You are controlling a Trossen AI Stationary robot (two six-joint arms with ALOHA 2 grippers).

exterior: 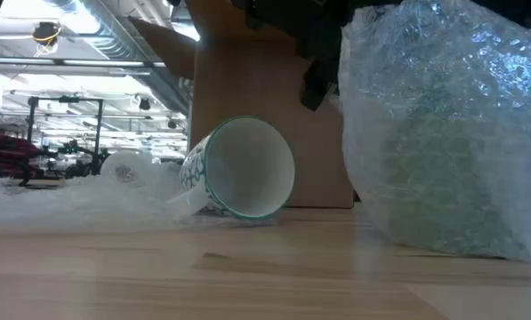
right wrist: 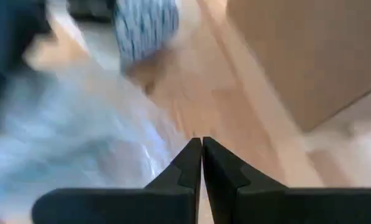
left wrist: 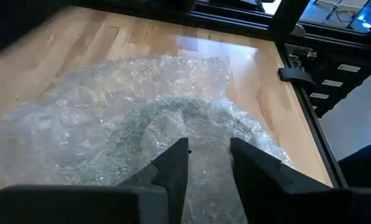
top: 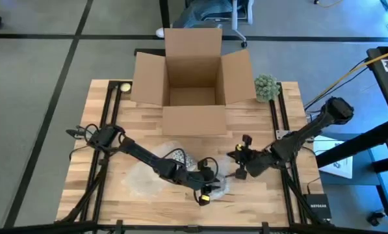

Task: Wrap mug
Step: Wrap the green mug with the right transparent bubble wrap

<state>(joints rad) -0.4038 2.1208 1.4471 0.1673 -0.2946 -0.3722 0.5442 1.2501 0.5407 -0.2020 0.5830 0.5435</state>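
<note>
Wood-slat table (top: 116,188) | crinkly bubble wrap (left wrist: 129,118) | left tool (left wrist: 208,163) released | right tool (right wrist: 202,163) clenched

Left arm extends diagonally across to the right arm's side; left gripper (left wrist: 208,163) has fingers parted with a narrow gap. Right arm reaches inward opposite it; right gripper (right wrist: 201,163) has fingertips pressed together.

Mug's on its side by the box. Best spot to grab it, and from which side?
Probably the rim. The mug lies on its side on the table, its open mouth facing the low camera, so one finger can slip inside and one outside the upper wall. Come in from that open end. No handle is clearly visible, so don't count on it.
</note>
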